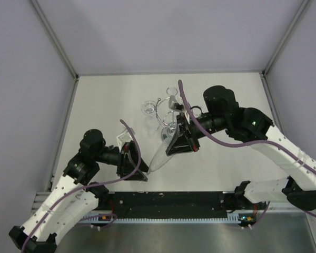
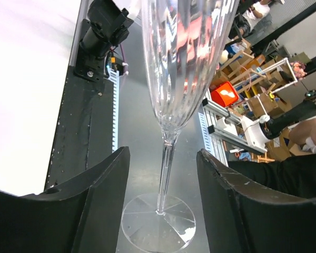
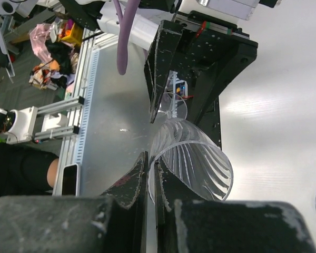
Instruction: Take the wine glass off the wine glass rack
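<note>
The clear ribbed wine glass slants mid-frame, its rim pinched by the right gripper, its stem untouched inside the wide-open left gripper.

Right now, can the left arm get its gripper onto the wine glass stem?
Probably yes: the wine glass has its stem between the left gripper's open fingers, nothing blocking, while the right gripper pinches its rim.

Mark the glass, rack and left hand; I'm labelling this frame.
glass (image 2: 184, 63): left wrist view, on the bowl.
rack (image 1: 171, 104): top view, on its chrome wirework.
left hand (image 2: 163, 155): left wrist view, midway between its fingertips.
</note>
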Available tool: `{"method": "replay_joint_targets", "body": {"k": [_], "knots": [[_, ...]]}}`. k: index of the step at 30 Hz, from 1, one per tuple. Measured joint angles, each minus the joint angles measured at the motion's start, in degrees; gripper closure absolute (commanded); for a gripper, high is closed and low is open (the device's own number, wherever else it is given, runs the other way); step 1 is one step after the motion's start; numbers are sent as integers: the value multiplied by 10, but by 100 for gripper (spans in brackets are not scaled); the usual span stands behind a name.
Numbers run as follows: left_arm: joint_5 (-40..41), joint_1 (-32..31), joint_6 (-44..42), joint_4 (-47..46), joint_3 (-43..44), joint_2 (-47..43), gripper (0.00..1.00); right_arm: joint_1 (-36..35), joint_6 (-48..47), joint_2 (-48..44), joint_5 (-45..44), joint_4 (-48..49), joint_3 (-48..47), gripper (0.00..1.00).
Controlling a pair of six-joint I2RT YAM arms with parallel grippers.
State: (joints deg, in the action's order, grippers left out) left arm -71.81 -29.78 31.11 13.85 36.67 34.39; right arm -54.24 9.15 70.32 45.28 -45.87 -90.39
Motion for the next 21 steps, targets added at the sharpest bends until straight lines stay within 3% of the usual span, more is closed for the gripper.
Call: {"method": "replay_joint_targets", "body": {"k": [7, 12, 21], "knots": [[40, 0, -3, -4, 4, 0, 38, 0, 1, -35, -9, -6, 17, 100], [144, 0, -42, 50, 55, 4, 39, 0, -1, -90, -46, -35, 42, 100], [315, 0, -69, 111, 123, 18, 39, 0, 22, -166, -260, -153, 94, 100]]}}
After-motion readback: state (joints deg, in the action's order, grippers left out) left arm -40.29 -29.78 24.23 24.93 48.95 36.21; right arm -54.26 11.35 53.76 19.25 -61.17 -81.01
